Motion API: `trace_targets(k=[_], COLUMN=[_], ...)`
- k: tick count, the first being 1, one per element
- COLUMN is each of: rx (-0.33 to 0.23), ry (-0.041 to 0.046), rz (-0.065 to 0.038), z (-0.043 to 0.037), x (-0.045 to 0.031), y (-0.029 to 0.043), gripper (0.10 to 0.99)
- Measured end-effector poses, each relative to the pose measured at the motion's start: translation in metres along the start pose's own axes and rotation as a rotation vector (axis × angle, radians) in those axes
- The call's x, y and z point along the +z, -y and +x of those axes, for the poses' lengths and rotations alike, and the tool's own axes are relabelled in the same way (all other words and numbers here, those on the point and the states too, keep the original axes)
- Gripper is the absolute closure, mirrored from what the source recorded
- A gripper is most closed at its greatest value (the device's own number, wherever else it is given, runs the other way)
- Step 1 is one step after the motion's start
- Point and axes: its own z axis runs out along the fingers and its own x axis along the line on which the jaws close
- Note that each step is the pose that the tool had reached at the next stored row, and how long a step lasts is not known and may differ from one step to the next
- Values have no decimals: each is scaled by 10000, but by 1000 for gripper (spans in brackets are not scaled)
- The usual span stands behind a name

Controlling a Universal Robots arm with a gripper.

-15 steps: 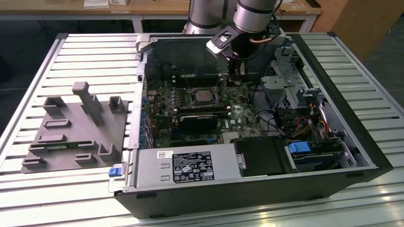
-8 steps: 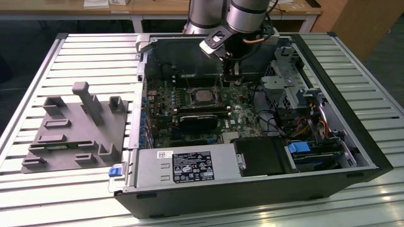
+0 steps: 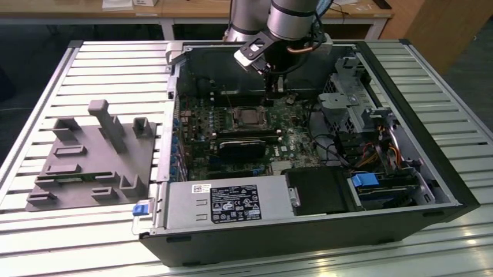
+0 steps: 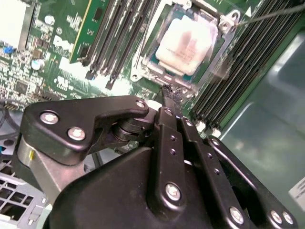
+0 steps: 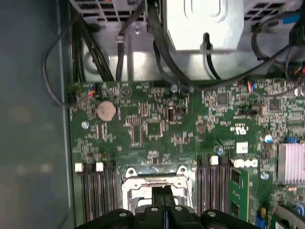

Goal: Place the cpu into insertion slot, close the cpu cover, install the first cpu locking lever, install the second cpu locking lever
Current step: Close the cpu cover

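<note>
The cpu point(image 4: 186, 40) lies flat in the insertion slot point(image 3: 248, 118) on the green motherboard, its pale silver top facing up. The silvery cpu cover point(image 5: 143, 181) lies down around it, with the chip showing through its window. A thin metal lever rod point(image 4: 274, 13) sticks out from one corner of the socket. My gripper point(image 4: 169, 93) hovers just above the socket's edge with its black fingers pressed together and nothing visible between them. In the exterior view the gripper point(image 3: 275, 92) points down at the far side of the socket, and in the first wrist view the gripper point(image 5: 164, 192) overlaps the cover's rim.
Long black memory slots point(image 4: 119, 38) flank the socket. A black heatsink block point(image 3: 240, 149) sits in front of it, then the grey power supply point(image 3: 223, 205). Drive cage and cables point(image 3: 354, 104) fill the exterior view's right. A grey fixture point(image 3: 92, 156) stands outside the case.
</note>
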Motion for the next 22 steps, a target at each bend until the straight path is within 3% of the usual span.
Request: trace_targets(k=[4,6,12,14,19,20,22], rx=[1,3,21,27,28,27,27], ry=[-4,-6,-48,-72,-201,-270,-274], rz=[-37,-120,-822,-1011,-1240,-1314,-1317], z=[-4,-6,-14,-17,-27,-39,-46], x=[7,10,33,42,73,111,133], y=[78,121,276,317,421,483,507], gripper=[984,984,984,984,984,984,984])
